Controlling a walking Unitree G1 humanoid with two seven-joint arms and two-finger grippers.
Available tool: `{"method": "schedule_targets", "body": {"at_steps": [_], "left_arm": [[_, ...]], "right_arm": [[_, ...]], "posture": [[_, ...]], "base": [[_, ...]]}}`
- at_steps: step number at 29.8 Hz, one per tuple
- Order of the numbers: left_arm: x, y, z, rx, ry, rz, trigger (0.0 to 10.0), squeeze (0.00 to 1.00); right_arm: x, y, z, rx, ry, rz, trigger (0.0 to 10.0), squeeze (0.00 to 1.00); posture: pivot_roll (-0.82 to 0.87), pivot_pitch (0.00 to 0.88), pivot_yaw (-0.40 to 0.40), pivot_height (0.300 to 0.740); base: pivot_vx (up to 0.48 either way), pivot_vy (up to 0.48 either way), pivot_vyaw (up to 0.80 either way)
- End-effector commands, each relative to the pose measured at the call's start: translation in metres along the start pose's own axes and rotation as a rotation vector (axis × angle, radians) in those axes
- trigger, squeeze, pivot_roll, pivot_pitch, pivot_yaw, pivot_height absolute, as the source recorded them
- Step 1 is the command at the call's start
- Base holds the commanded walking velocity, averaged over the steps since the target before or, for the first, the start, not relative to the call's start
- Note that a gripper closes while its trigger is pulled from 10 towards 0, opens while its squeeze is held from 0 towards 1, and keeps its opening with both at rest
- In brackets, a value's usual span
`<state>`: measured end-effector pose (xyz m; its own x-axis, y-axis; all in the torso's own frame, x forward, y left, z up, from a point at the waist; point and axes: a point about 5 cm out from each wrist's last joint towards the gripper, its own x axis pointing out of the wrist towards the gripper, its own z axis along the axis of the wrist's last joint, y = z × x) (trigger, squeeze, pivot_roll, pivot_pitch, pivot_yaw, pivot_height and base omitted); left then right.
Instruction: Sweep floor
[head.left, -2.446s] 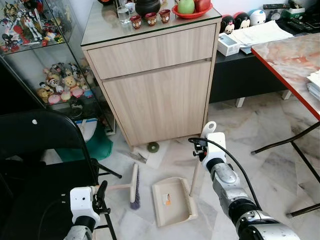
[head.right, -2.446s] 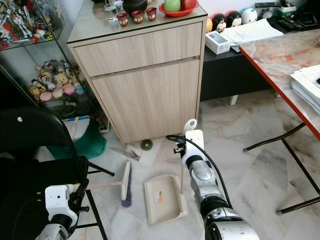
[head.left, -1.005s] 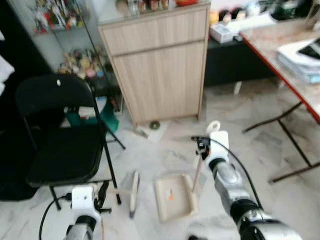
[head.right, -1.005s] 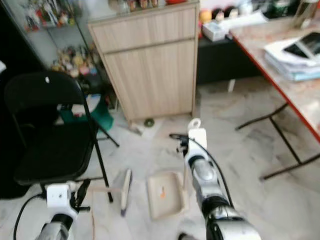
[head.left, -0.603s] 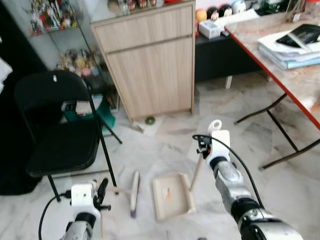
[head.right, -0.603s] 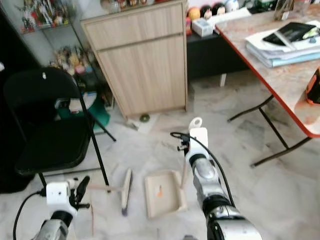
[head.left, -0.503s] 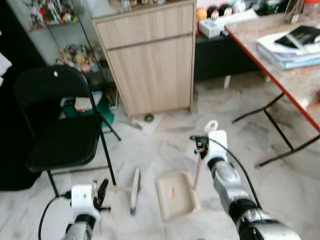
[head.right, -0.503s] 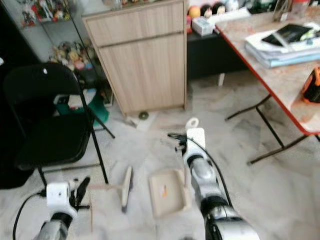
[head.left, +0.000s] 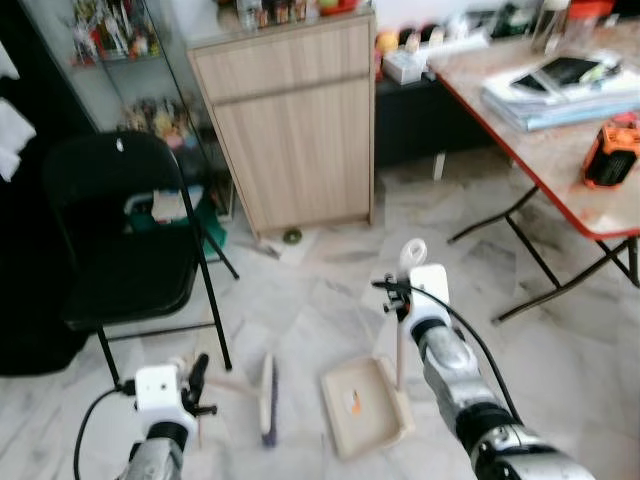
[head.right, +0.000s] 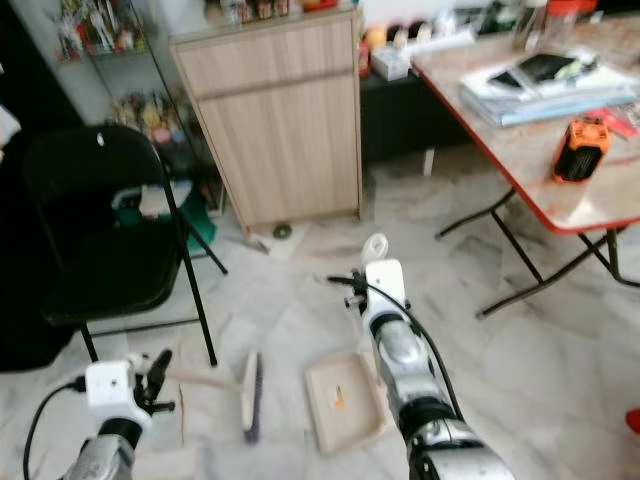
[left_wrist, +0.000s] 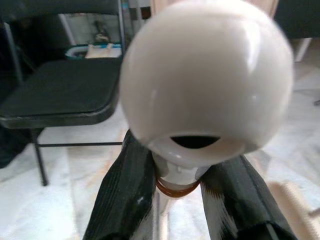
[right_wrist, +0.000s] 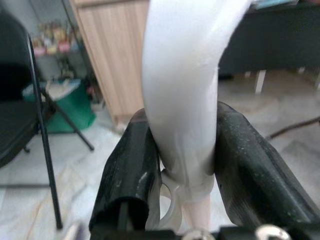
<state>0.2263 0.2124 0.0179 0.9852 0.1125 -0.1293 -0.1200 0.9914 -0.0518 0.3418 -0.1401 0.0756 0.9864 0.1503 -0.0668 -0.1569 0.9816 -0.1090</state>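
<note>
A hand broom lies on the marble floor with its bristle head (head.left: 268, 400) low and left of centre. Its pale handle (head.left: 228, 380) runs left into my left gripper (head.left: 196, 374). That gripper is shut on the broom handle just below its white round knob (left_wrist: 207, 75), with one black finger (left_wrist: 125, 195) on each side. A beige dustpan (head.left: 365, 405) rests on the floor to the right of the broom. Its long white handle (head.left: 400, 335) stands upright, and my right gripper (head.left: 398, 298) is shut around the dustpan handle (right_wrist: 182, 75) below the top loop.
A black folding chair (head.left: 130, 240) stands close on the left. A wooden cabinet (head.left: 290, 120) is ahead, with a small green roll (head.left: 292, 237) at its foot. A red-edged table (head.left: 545, 140) with metal legs (head.left: 520, 230) and an orange tool (head.left: 610, 150) is on the right.
The whole view has pulled back from the cabinet, so more of the table and chair shows. Both grippers keep their holds, and broom and dustpan stay on the floor.
</note>
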Motion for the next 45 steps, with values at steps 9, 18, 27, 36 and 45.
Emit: {"method": "schedule_targets", "body": {"at_steps": [9,18,27,36,45], "left_arm": [[0.012,0.018,0.035,0.013,-0.14,0.073,10.0,0.0],[0.022,0.024,0.07,0.045,-0.26,0.089,10.0,0.0],[0.024,0.015,0.078,0.03,-0.292,0.086,10.0,0.0],[0.005,0.028,0.072,0.022,-0.28,0.162,10.0,0.0],[-0.005,0.017,0.071,0.011,-0.278,0.163,10.0,0.0]], "right_arm": [[-0.006,-0.001,0.06,-0.053,-0.308,-0.021,10.0,0.0],[-0.034,-0.005,0.081,-0.076,-0.362,-0.091,10.0,0.0],[-0.038,-0.01,0.079,-0.054,-0.32,-0.11,10.0,0.0],[-0.035,-0.011,0.068,-0.004,-0.231,-0.093,10.0,0.0],[-0.046,-0.014,0.053,-0.004,-0.157,-0.076,10.0,0.0]], "posture": [[-0.29,0.0,0.209,0.74],[-0.35,0.0,0.253,0.74],[-0.34,0.0,0.222,0.74],[-0.31,0.0,0.204,0.74],[-0.29,0.0,0.168,0.74]], "base": [[0.0,0.0,0.0],[0.0,0.0,0.0],[0.0,0.0,0.0],[0.0,0.0,0.0],[0.0,0.0,0.0]]}}
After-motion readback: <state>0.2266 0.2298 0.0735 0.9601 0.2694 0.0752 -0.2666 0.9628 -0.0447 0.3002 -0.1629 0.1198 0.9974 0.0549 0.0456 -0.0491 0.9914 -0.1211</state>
